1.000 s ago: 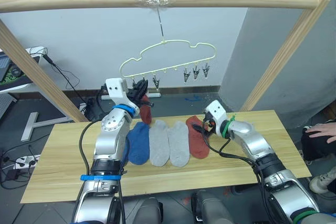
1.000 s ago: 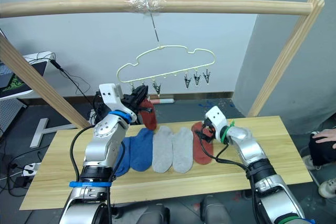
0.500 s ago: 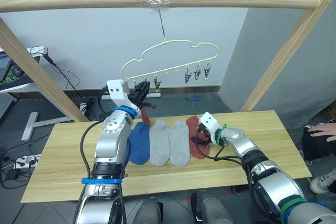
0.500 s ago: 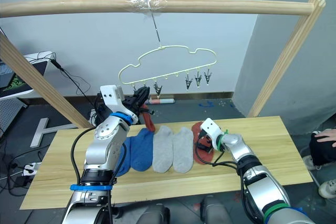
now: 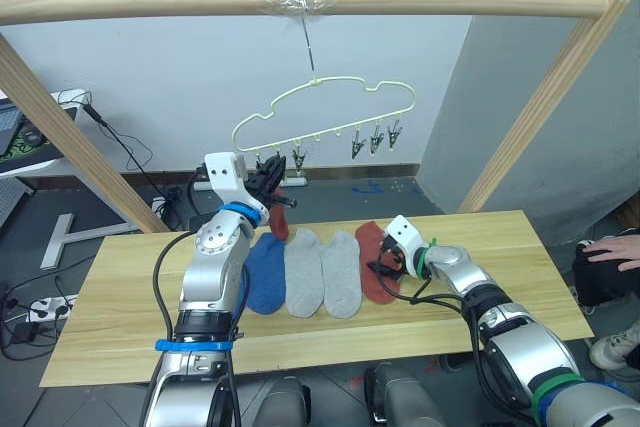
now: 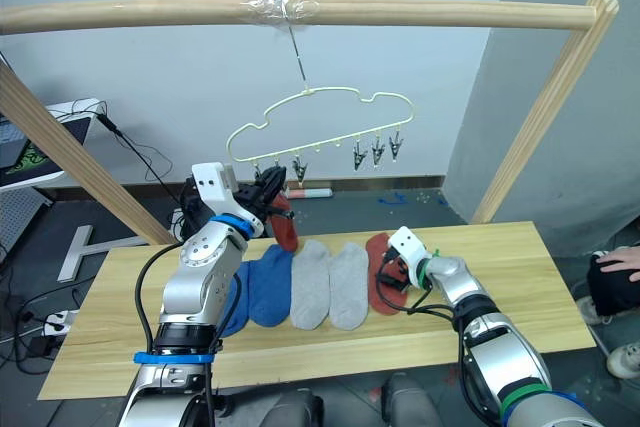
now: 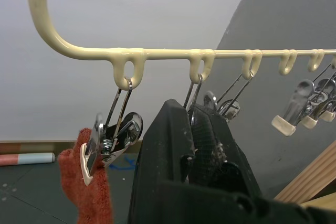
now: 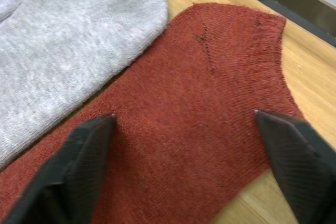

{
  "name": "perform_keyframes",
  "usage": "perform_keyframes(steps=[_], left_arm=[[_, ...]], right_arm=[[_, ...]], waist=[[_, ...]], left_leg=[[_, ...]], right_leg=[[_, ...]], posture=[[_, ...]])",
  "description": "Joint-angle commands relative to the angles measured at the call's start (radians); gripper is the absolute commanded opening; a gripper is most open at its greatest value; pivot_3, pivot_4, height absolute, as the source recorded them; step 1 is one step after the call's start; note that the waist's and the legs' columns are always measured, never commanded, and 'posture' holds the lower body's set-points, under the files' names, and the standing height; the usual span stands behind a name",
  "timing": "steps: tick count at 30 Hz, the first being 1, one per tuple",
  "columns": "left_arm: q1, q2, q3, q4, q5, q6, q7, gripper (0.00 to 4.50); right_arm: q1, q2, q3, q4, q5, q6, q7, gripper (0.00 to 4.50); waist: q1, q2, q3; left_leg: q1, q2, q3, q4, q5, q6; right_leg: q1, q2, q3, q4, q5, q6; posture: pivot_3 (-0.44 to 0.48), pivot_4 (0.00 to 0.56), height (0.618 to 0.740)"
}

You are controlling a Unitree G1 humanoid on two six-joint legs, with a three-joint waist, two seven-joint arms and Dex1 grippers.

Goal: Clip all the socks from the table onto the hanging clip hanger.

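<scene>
The right pincer (image 8: 184, 124) is spread wide open over a rust sock (image 5: 378, 262) lying on the counter (image 5: 520, 277) beside the grey socks (image 5: 322, 272). The left pincer (image 7: 202, 116), fingers closed together, is up at the clip hanger (image 5: 330, 112), where another rust sock (image 7: 86, 192) hangs from a clip (image 7: 107, 140).

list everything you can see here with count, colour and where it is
rust red socks: 2; one flat on the table at the right end of the row, one hanging from the hanger's leftmost clip
light grey socks: 2, side by side mid-row
blue socks: 2, left end of the row, one partly behind the left arm
table: 1, light wood planks
clip hanger: 1, pale yellow-green, hooked on the pole
metal clips: 6, along the hanger's bottom bar
wooden pole frame: 1, over the table
person's hand: 1, far right edge
left gripper: black fingers shut, raised at the left clips
right gripper: black fingers open, astride the red sock on the table
</scene>
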Motion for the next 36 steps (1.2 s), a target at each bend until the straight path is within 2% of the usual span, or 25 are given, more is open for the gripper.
perform_keyframes(steps=[1, 9, 10, 12, 14, 21, 27, 31, 36], left_arm=[[0.003, 0.004, 0.003, -0.030, -0.002, 0.005, 0.001, 0.01], [0.008, 0.007, 0.008, -0.039, -0.010, 0.020, -0.003, 0.01], [0.008, 0.007, 0.009, -0.040, -0.011, 0.022, -0.004, 0.01], [0.009, 0.008, 0.014, -0.042, -0.020, 0.033, -0.006, 0.01], [0.019, 0.004, 0.039, -0.071, -0.101, 0.113, -0.035, 0.01], [0.038, 0.053, 0.128, -0.138, -0.336, 0.410, -0.094, 0.01], [-0.011, 0.027, 0.280, -0.131, -0.601, 0.633, -0.014, 0.01], [-0.030, 0.033, 0.310, -0.131, -0.677, 0.696, 0.011, 0.01], [-0.028, 0.034, 0.301, -0.152, -0.700, 0.714, 0.027, 0.01]], right_arm=[[0.030, -0.017, 0.023, 0.013, -0.036, 0.029, 0.044, 2.97], [0.088, -0.051, 0.054, -0.019, -0.081, -0.017, 0.080, 0.18], [0.092, -0.052, 0.053, -0.024, -0.080, -0.016, 0.084, 0.05], [0.101, -0.061, 0.052, -0.041, -0.079, -0.022, 0.094, 0.05], [0.141, -0.092, 0.039, -0.139, -0.054, -0.059, 0.136, 0.05], [0.310, -0.181, -0.027, -0.653, 0.050, 0.101, 0.205, 0.05], [0.372, -0.169, -0.028, -1.013, 0.120, 0.215, 0.193, 0.05], [0.364, -0.117, 0.005, -1.121, 0.138, 0.282, 0.156, 0.05], [0.319, -0.030, 0.044, -1.153, 0.150, 0.335, 0.101, 0.05]], waist=[[0.000, 0.000, 0.000], [0.000, 0.000, -0.001], [0.000, 0.000, -0.001], [0.000, 0.000, -0.001], [0.000, 0.000, 0.000], [-0.006, 0.001, 0.001], [-0.013, 0.001, 0.001], [-0.012, 0.000, 0.002], [-0.008, 0.000, 0.002]], left_leg=[[0.000, 0.000, 0.000, 0.000, 0.000, 0.000], [0.005, 0.000, 0.000, 0.000, 0.000, 0.000], [0.008, 0.000, -0.001, 0.000, 0.000, 0.000], [0.013, 0.000, 0.000, 0.000, 0.000, 0.000], [0.014, -0.001, 0.000, 0.000, 0.000, 0.000], [0.013, 0.001, -0.001, -0.001, 0.000, 0.000], [0.014, 0.001, -0.002, -0.001, 0.000, 0.000], [0.013, 0.001, -0.004, -0.001, -0.001, -0.001], [0.011, 0.001, -0.006, -0.001, -0.001, -0.002]], right_leg=[[0.000, 0.000, 0.000, 0.000, 0.000, 0.000], [0.006, 0.000, 0.000, -0.001, 0.000, 0.001], [0.008, 0.000, -0.001, -0.001, -0.003, 0.005], [0.013, 0.000, 0.000, -0.002, -0.003, 0.005], [0.015, 0.003, 0.000, -0.002, -0.003, 0.005], [0.013, 0.004, 0.001, -0.002, -0.004, 0.006], [0.013, 0.008, 0.000, -0.001, -0.004, 0.006], [0.013, 0.011, -0.002, -0.003, -0.004, 0.005], [0.011, 0.009, 0.001, -0.003, -0.004, 0.005]], posture=[[0.031, 0.168, 0.740], [0.033, 0.168, 0.740], [0.033, 0.168, 0.740], [0.033, 0.168, 0.740], [0.040, 0.173, 0.740], [0.036, 0.175, 0.740], [0.028, 0.175, 0.740], [0.020, 0.174, 0.740], [0.023, 0.172, 0.740]])
